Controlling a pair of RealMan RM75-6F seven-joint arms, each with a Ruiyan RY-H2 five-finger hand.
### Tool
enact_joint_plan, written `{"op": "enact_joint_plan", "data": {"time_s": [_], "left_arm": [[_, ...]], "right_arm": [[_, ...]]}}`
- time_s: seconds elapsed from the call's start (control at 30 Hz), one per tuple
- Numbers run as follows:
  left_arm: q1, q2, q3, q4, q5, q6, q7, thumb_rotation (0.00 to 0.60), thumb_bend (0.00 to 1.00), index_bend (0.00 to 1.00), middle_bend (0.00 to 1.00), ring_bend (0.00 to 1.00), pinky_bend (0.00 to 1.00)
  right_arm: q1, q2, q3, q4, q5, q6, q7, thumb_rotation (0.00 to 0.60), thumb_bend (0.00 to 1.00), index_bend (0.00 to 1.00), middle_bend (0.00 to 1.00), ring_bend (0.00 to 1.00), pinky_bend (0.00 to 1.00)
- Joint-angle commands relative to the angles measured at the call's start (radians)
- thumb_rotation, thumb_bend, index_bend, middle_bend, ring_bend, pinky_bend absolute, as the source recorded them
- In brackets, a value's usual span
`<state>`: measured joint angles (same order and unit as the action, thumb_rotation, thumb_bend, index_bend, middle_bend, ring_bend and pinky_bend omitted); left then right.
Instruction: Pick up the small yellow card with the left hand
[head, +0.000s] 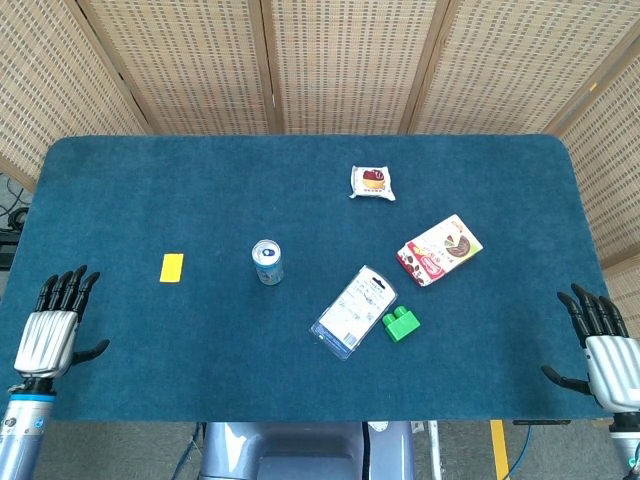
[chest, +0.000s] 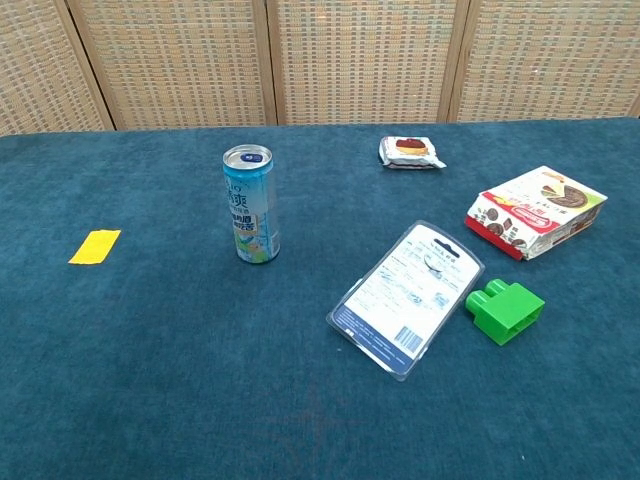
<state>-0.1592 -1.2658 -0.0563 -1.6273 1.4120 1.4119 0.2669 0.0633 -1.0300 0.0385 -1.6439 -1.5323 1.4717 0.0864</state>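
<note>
- Spanning nearly the whole head view, the counter wears a dark teal felt-like cover; that nap probably lets a thin flat thing sit flush, with no exposed edge.
- Lying flat near the middle is a clear blister pack, with a green toy brick just beside it on the right.
- Further right sits a red and white snack box, and a small wrapped cake lies nearer the far edge.
- Standing upright near the centre is a light blue drink can, well apart from the card.
- Left robot hand: it hovers at the near left corner, fingers straight and spread, holding nothing.
- Right robot hand: likewise splayed and empty at the near right corner.
- Small yellow card: it lies flat on the left part of the counter, to the left of the can and ahead of the left robot hand, touching nothing else. It looks very light and thin, and possibly bendable. A straight top pinch seems unlikely to catch it; I judge the short edges the best purchase, pressing a fingertip down to tip or slide one edge up, then pinching across the faces.
</note>
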Motion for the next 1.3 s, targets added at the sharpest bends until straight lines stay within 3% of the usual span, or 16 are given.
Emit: {"op": "enact_joint_plan", "data": {"time_s": [0.03, 0.17, 0.5, 0.73, 1.3], "left_arm": [[-0.008, -0.003, -0.006, 0.004, -0.013, -0.014, 0.002, 0.6, 0.22, 0.01, 0.0, 0.0, 0.0], [-0.028, -0.013, -0.021, 0.019, -0.035, -0.044, 0.005, 0.6, 0.24, 0.01, 0.0, 0.0, 0.0], [-0.148, -0.053, -0.081, 0.092, -0.187, -0.245, 0.073, 0.6, 0.24, 0.01, 0.0, 0.0, 0.0], [-0.24, -0.122, -0.113, 0.21, -0.266, -0.359, 0.112, 0.6, 0.24, 0.01, 0.0, 0.0, 0.0], [-0.359, -0.252, -0.132, 0.382, -0.364, -0.465, 0.161, 0.6, 0.24, 0.01, 0.0, 0.0, 0.0]], "right_arm": [[0.001, -0.001, 0.001, 0.001, 0.001, -0.001, 0.001, 0.6, 0.1, 0.0, 0.0, 0.0, 0.0], [0.003, -0.002, 0.0, 0.002, 0.005, -0.008, -0.001, 0.6, 0.1, 0.0, 0.0, 0.0, 0.0], [0.001, 0.002, 0.004, 0.006, 0.011, -0.006, 0.015, 0.6, 0.1, 0.0, 0.0, 0.0, 0.0], [0.002, 0.003, 0.005, 0.009, 0.012, -0.007, 0.026, 0.6, 0.1, 0.0, 0.0, 0.0, 0.0], [0.002, 0.007, 0.007, 0.017, 0.016, -0.01, 0.051, 0.6, 0.1, 0.0, 0.0, 0.0, 0.0]]}}
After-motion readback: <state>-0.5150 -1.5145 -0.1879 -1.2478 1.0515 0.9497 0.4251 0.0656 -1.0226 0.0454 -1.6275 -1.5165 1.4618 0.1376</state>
